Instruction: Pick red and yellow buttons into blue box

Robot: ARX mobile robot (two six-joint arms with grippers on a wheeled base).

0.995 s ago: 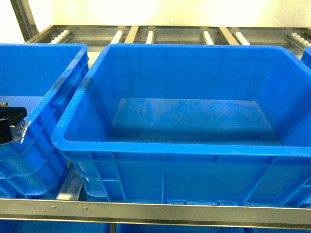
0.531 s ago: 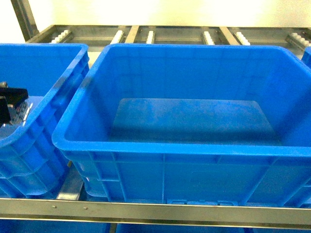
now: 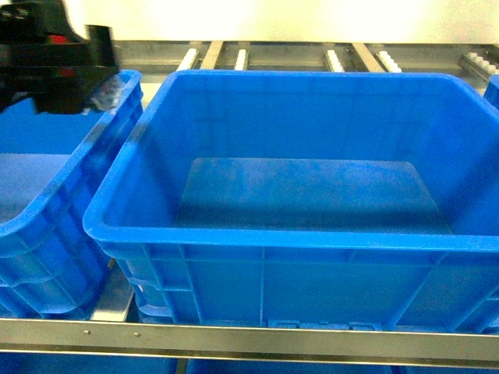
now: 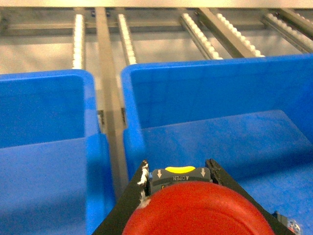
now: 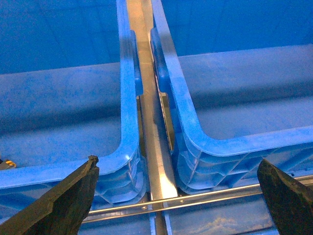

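**Left tool up, red button in hand**

My left tool (image 3: pixel 97 74) rose from about the left bin's rim to above it, closed on the red button (image 4: pixel 198 213). Next: swing over the empty blue box (image 3: pixel 312 195) and release. Right tool (image 5: pixel 178 196) wide open, holding nothing. Yellow button not seen.
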